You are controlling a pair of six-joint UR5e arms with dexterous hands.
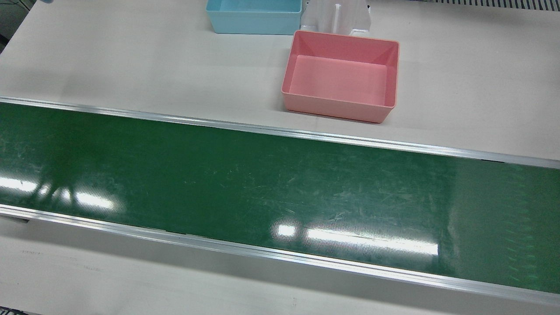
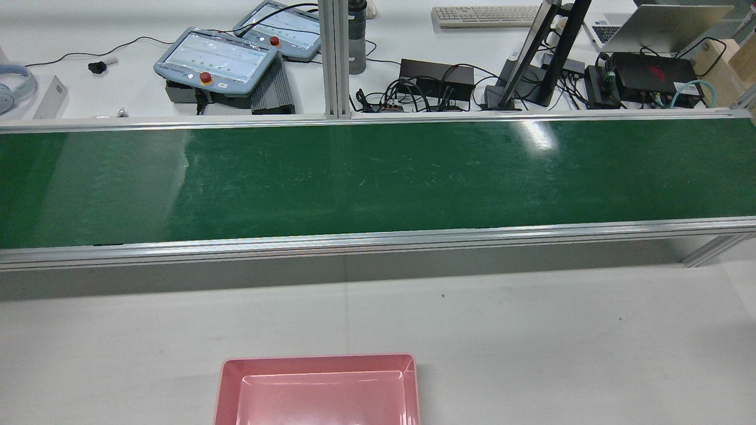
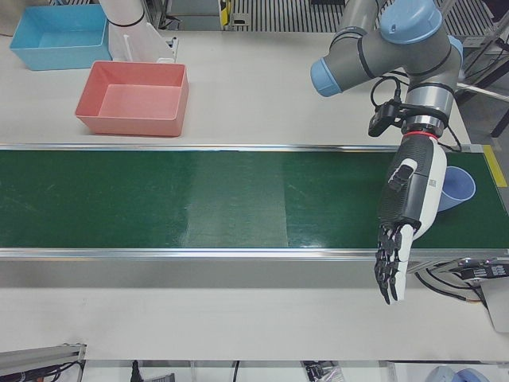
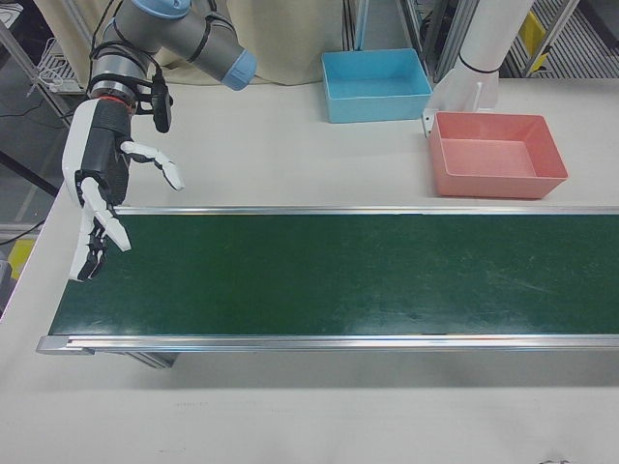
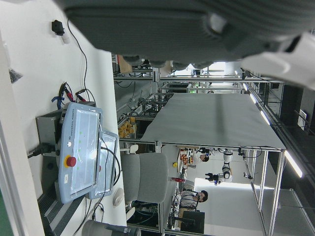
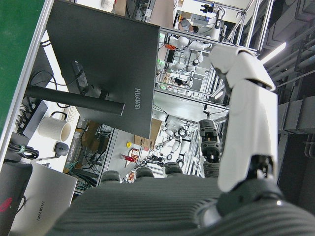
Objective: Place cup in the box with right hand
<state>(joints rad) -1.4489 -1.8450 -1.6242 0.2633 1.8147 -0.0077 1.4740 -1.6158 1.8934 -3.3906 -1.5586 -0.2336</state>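
A light blue cup (image 3: 458, 189) lies on the green belt (image 3: 199, 199) at its far right end in the left-front view, partly hidden behind my left hand (image 3: 406, 215). That hand hangs open just in front of the cup, fingers pointing nearly level, holding nothing. My right hand (image 4: 102, 198) hovers open over the opposite end of the belt (image 4: 319, 275), fingers spread and empty. The pink box (image 4: 493, 184) stands empty on the white table beyond the belt, near the right arm's pedestal. The front and rear views show neither the cup nor the hands.
A blue box (image 4: 377, 101) stands empty behind the pink box (image 1: 341, 111). A white arm pedestal (image 1: 337, 17) rises between them. Beyond the belt in the rear view sit teach pendants (image 2: 215, 59), a monitor stand (image 2: 531, 53) and cables.
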